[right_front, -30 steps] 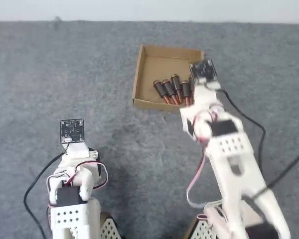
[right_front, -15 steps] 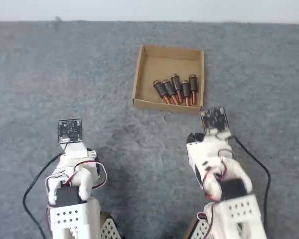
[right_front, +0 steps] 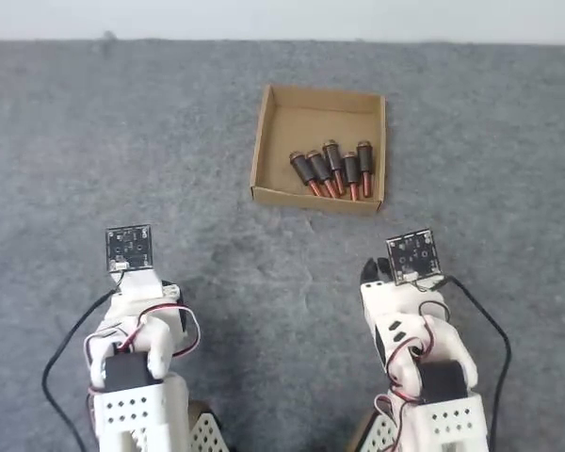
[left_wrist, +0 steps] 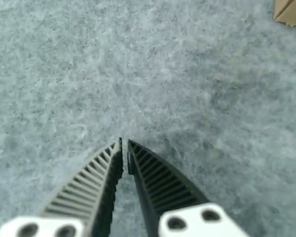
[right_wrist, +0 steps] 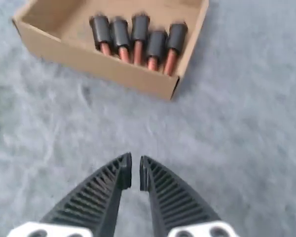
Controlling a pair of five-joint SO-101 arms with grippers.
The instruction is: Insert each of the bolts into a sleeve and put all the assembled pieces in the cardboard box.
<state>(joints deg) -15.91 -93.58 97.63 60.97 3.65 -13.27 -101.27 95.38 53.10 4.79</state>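
Observation:
The cardboard box [right_front: 260,141] sits at the far middle of the grey carpet. Several assembled pieces [right_front: 334,169], black sleeves with copper bolt ends, lie side by side against its near wall. In the right wrist view the same pieces [right_wrist: 138,37] lie in the box [right_wrist: 98,69], well ahead of my right gripper [right_wrist: 135,168], which is shut and holds nothing above bare carpet. My left gripper [left_wrist: 124,144] is also shut and holds nothing over the carpet. Both arms are folded back near the table's front edge, the left arm [right_front: 137,311] and the right arm [right_front: 410,311].
A corner of the box [left_wrist: 292,12] shows at the edge of the left wrist view. Open grey carpet [right_front: 282,254] lies between the arms and the box. Cables trail from both arm bases at the near edge.
The right arm has drawn back from over the box to the near right of the table. The left arm has hardly moved.

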